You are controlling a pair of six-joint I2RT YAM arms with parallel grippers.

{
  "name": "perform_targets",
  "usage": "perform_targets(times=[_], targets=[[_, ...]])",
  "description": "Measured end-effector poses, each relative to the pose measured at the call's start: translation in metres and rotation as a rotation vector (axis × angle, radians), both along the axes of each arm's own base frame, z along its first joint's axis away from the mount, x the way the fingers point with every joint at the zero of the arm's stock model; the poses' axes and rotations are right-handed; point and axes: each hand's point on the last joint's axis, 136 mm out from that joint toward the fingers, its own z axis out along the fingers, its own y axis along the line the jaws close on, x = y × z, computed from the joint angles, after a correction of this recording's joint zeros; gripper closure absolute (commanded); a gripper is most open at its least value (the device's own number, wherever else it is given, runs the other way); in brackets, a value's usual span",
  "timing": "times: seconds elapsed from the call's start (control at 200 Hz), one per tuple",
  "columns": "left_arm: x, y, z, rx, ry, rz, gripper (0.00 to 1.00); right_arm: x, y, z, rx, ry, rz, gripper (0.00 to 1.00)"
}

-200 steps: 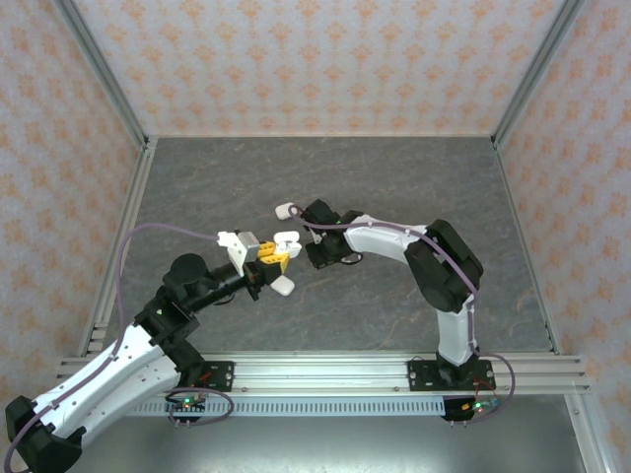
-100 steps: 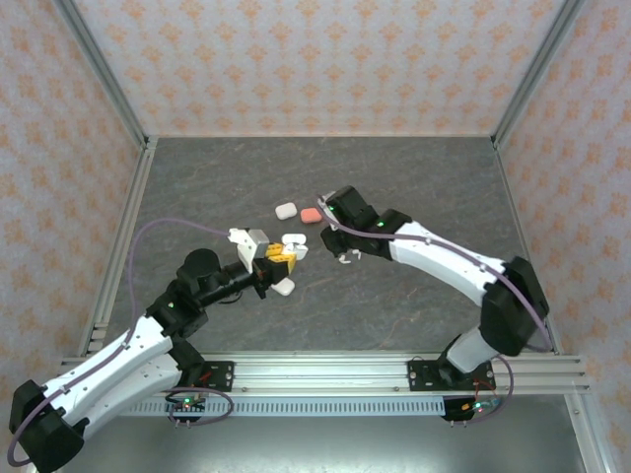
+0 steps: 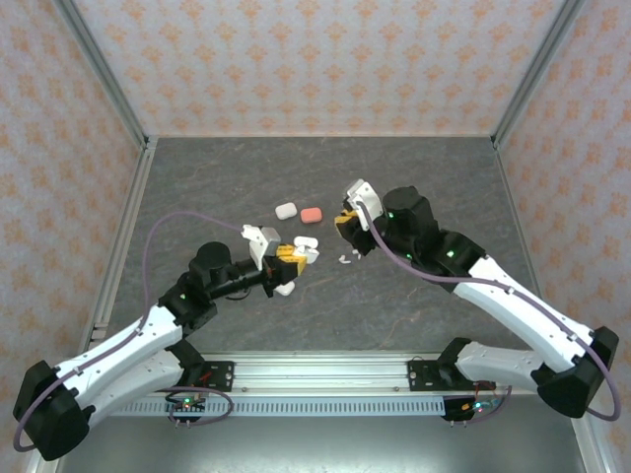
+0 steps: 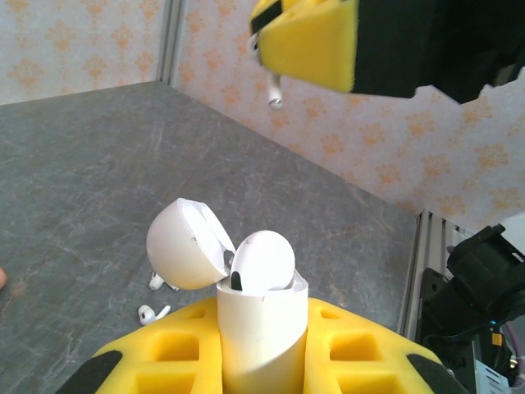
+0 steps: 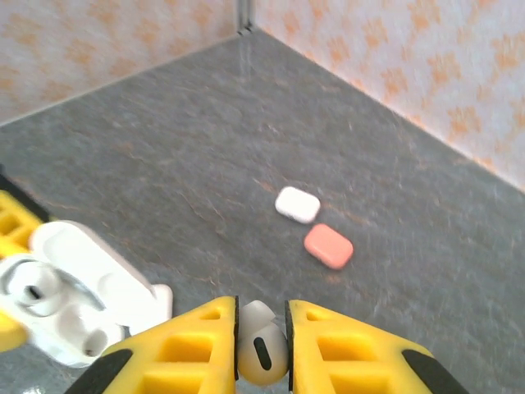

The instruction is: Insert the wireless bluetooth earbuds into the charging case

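My left gripper (image 4: 261,357) is shut on a white charging case (image 4: 256,316), held upright with its lid (image 4: 184,245) flipped open; one white earbud (image 4: 262,261) sits in it. In the top view that case (image 3: 305,246) is at the table's middle. My right gripper (image 5: 262,328) is shut on a white earbud (image 5: 261,357), stem down, just right of and above the case (image 5: 70,300). From the left wrist it hangs overhead with the stem (image 4: 275,94) poking out. Two loose earbuds (image 3: 346,259) lie on the table between the grippers.
A closed white case (image 3: 286,210) and a coral case (image 3: 312,215) lie side by side further back. Another white case (image 3: 285,288) lies beneath my left gripper. Metal frame rails and patterned walls surround the grey table (image 3: 424,177).
My right arm has swung out to the right and its gripper has lifted from the table with an earbud. My left gripper has shifted a little right with the open case.
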Motion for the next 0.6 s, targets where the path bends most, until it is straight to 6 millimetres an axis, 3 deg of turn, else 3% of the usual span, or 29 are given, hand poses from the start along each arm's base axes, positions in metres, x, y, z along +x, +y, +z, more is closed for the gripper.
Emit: perform_targets(times=[0.245, 0.601], targets=[[-0.002, -0.007, 0.019, -0.047, -0.023, -0.041, 1.0, -0.015, 0.012, 0.004, 0.008, -0.047, 0.135, 0.81], [-0.003, -0.009, 0.029, -0.08, -0.034, -0.052, 1.0, -0.027, 0.024, 0.004, 0.031, -0.064, 0.238, 0.81]])
